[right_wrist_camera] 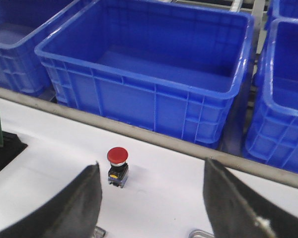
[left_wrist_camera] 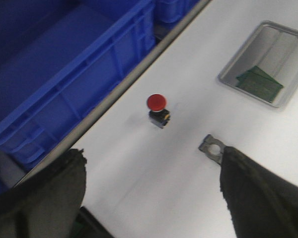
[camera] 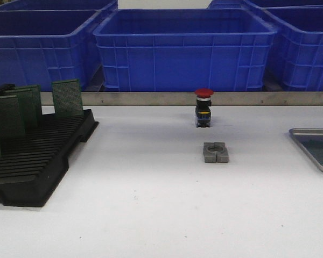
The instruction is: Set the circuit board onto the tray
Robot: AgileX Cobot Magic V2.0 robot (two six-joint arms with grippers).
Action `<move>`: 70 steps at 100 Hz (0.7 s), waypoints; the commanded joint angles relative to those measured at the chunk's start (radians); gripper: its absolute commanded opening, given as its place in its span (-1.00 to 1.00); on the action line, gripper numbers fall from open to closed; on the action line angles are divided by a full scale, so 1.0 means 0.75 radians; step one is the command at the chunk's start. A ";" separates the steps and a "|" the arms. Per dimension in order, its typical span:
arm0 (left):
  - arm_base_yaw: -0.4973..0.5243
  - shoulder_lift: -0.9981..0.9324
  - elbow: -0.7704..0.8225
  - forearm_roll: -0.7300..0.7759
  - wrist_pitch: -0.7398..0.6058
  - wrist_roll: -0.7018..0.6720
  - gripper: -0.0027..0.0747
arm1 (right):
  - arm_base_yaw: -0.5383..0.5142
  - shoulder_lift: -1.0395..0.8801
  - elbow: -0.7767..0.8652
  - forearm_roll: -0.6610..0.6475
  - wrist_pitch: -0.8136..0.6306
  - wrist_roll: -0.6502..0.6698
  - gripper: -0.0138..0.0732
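Note:
The silver-grey tray (camera: 312, 130) lies at the table's right edge with a green circuit board (camera: 320, 151) flat in it. In the left wrist view the tray (left_wrist_camera: 273, 49) holds green boards (left_wrist_camera: 260, 84). More green circuit boards (camera: 67, 98) stand upright in a black slotted rack (camera: 43, 161) at the left. My left gripper (left_wrist_camera: 151, 158) is open and empty above the table, near the rack. My right gripper (right_wrist_camera: 151, 166) is open and empty above the table, its fingers either side of bare table. Neither gripper shows in the front view.
A red push button (camera: 203, 107) stands at the table's middle back, and a grey metal clamp block (camera: 215, 152) lies in front of it. Several blue crates (camera: 183, 51) stand behind a metal rail (camera: 151, 98).

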 commanded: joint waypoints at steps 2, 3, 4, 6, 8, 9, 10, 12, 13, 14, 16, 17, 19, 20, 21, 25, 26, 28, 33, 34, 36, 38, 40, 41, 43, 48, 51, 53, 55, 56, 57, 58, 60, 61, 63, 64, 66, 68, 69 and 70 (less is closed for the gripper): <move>0.051 -0.212 0.193 -0.064 -0.278 -0.025 0.40 | 0.002 -0.096 -0.002 0.044 -0.110 -0.020 0.39; 0.058 -0.225 0.212 -0.064 -0.293 -0.025 0.40 | 0.002 -0.107 0.004 0.044 -0.113 -0.020 0.39; 0.061 -0.252 0.248 -0.064 -0.324 -0.025 0.40 | 0.002 -0.113 0.007 0.044 -0.118 -0.020 0.39; 0.069 -0.279 0.304 -0.067 -0.372 -0.025 0.40 | 0.002 -0.135 0.020 0.044 -0.124 -0.020 0.39; 0.076 -0.320 0.340 -0.067 -0.420 -0.027 0.40 | 0.002 -0.149 0.031 0.044 -0.129 -0.020 0.39; 0.078 -0.346 0.377 -0.067 -0.436 -0.027 0.40 | 0.002 -0.154 0.035 0.044 -0.132 -0.020 0.39; 0.081 -0.360 0.396 -0.067 -0.451 -0.030 0.40 | 0.002 -0.159 0.039 0.044 -0.134 -0.020 0.39; 0.084 -0.401 0.450 -0.069 -0.497 -0.030 0.40 | 0.002 -0.175 0.050 0.044 -0.143 -0.020 0.39; 0.088 -0.415 0.486 -0.069 -0.527 -0.033 0.40 | 0.002 -0.181 0.054 0.044 -0.143 -0.020 0.39; 0.090 -0.441 0.504 -0.069 -0.541 -0.033 0.40 | 0.002 -0.187 0.062 0.044 -0.149 -0.020 0.39; 0.094 -0.481 0.556 -0.072 -0.583 -0.033 0.40 | 0.002 -0.209 0.075 0.044 -0.157 -0.020 0.39; 0.097 -0.494 0.574 -0.072 -0.596 -0.033 0.40 | 0.002 -0.214 0.079 0.044 -0.160 -0.020 0.39; 0.100 -0.536 0.625 -0.075 -0.632 -0.033 0.40 | 0.002 -0.232 0.093 0.044 -0.172 -0.020 0.39; 0.100 -0.549 0.658 -0.083 -0.655 -0.033 0.40 | 0.002 -0.238 0.097 0.044 -0.172 -0.020 0.39; 0.103 -0.574 0.674 -0.087 -0.667 -0.033 0.40 | 0.002 -0.249 0.106 0.044 -0.182 -0.020 0.39; 0.109 -0.653 0.770 -0.112 -0.727 -0.033 0.40 | 0.002 -0.283 0.135 0.044 -0.199 -0.020 0.39; 0.109 -0.665 0.785 -0.118 -0.738 -0.033 0.40 | 0.002 -0.289 0.140 0.044 -0.204 -0.020 0.39; 0.112 -0.702 0.832 -0.129 -0.763 -0.033 0.40 | 0.002 -0.306 0.154 0.044 -0.214 -0.020 0.39; 0.112 -0.787 0.935 -0.158 -0.824 -0.033 0.40 | 0.002 -0.346 0.188 0.044 -0.228 -0.020 0.39; 0.112 -0.799 0.963 -0.165 -0.839 -0.033 0.40 | 0.002 -0.358 0.198 0.044 -0.228 -0.020 0.39; 0.112 -0.832 0.991 -0.168 -0.861 -0.033 0.40 | 0.002 -0.376 0.214 0.044 -0.231 -0.020 0.39; 0.112 -0.864 1.032 -0.175 -0.876 -0.033 0.40 | 0.002 -0.388 0.229 0.044 -0.231 -0.020 0.39; 0.112 -0.897 1.073 -0.178 -0.895 -0.033 0.40 | 0.002 -0.407 0.239 0.044 -0.231 -0.020 0.39; 0.112 -0.908 1.099 -0.186 -0.909 -0.033 0.40 | 0.002 -0.419 0.249 0.044 -0.231 -0.020 0.39; 0.112 -0.942 1.125 -0.190 -0.928 -0.033 0.40 | 0.002 -0.436 0.265 0.044 -0.231 -0.020 0.39; 0.112 -1.018 1.226 -0.218 -0.976 -0.033 0.40 | 0.002 -0.479 0.300 0.059 -0.231 -0.020 0.39; 0.112 -1.071 1.274 -0.232 -0.998 -0.033 0.40 | 0.002 -0.503 0.321 0.069 -0.231 -0.020 0.39; 0.112 -1.102 1.308 -0.243 -1.013 -0.033 0.40 | 0.002 -0.521 0.336 0.073 -0.231 -0.020 0.39; 0.112 -1.122 1.341 -0.249 -1.026 -0.033 0.40 | 0.002 -0.540 0.352 0.076 -0.231 -0.020 0.39; 0.112 -1.141 1.351 -0.249 -1.030 -0.033 0.40 | 0.002 -0.546 0.358 0.078 -0.231 -0.020 0.39; 0.112 -1.151 1.362 -0.253 -1.039 -0.033 0.40 | 0.002 -0.559 0.368 0.078 -0.231 -0.020 0.39; 0.112 -1.171 1.382 -0.256 -1.043 -0.033 0.40 | 0.002 -0.566 0.373 0.081 -0.231 -0.020 0.39; 0.112 -1.200 1.413 -0.259 -1.056 -0.033 0.40 | 0.002 -0.585 0.388 0.084 -0.231 -0.020 0.39; 0.112 -1.210 1.422 -0.263 -1.060 -0.033 0.40 | 0.002 -0.592 0.393 0.085 -0.231 -0.020 0.39; 0.112 -1.237 1.450 -0.267 -1.073 -0.033 0.40 | 0.002 -0.611 0.408 0.089 -0.231 -0.020 0.39; 0.112 -1.246 1.459 -0.270 -1.083 -0.033 0.40 | 0.002 -0.624 0.417 0.089 -0.231 -0.020 0.39; 0.112 -1.272 1.485 -0.270 -1.093 -0.033 0.40 | 0.002 -0.638 0.431 0.093 -0.231 -0.020 0.39; 0.112 -1.297 1.508 -0.271 -1.108 -0.033 0.40 | 0.002 -0.657 0.441 0.099 -0.231 -0.020 0.39; 0.112 -1.306 1.523 -0.271 -1.120 -0.033 0.40 | 0.002 -0.671 0.450 0.103 -0.232 -0.020 0.39; 0.112 -1.322 1.530 -0.273 -1.126 -0.033 0.40 | 0.002 -0.677 0.455 0.106 -0.232 -0.020 0.39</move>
